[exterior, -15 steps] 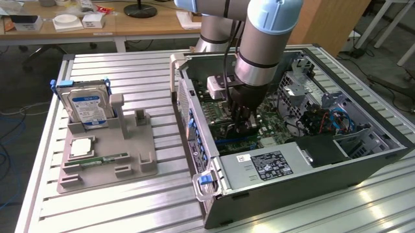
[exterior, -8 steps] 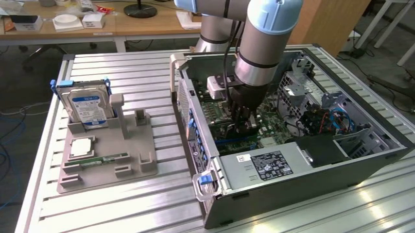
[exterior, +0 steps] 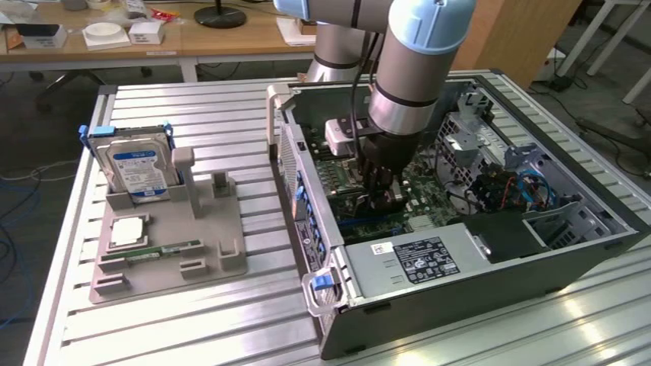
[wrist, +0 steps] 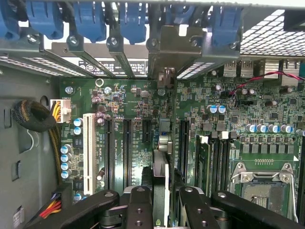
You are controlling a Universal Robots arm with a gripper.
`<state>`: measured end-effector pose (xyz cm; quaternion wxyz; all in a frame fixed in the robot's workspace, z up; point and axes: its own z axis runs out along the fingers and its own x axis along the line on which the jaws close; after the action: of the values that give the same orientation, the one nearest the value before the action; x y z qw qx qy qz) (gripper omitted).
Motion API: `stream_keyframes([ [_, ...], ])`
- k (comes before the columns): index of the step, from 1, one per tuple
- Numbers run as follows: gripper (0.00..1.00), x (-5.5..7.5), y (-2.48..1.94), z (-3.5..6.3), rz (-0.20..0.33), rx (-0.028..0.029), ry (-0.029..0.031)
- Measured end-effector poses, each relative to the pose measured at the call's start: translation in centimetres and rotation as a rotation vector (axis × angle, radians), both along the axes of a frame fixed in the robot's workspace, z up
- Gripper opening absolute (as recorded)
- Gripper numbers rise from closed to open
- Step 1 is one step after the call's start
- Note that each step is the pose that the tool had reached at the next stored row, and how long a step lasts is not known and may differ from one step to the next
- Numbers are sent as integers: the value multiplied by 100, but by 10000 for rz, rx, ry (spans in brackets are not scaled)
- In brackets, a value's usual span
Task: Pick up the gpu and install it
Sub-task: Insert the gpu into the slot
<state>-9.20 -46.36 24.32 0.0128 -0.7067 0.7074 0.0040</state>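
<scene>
The hard drive (exterior: 137,169) stands well apart on your desk (exterior: 183,114), outside the case (exterior: 458,305). Your claw (wrist: 162,210), part open, is clamped on the gpu (wrist: 161,167), edge-on over the motherboard (wrist: 119,95).

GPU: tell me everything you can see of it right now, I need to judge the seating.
The gpu shows edge-on in the wrist view: a thin green card standing on edge over the motherboard. It runs among the long black slots toward the case's rear slot bay, where a silver metal bracket seems to be its end. The tool grips it, one finger on each face. Whether its connector is fully seated cannot be told.
</scene>
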Motion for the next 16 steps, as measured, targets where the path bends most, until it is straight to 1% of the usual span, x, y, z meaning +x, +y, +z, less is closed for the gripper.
stream_keyframes([
  [9,27,15,2,-1,-1,1,1],
  [16,27,-11,8,-6,-10,1,-1],
])
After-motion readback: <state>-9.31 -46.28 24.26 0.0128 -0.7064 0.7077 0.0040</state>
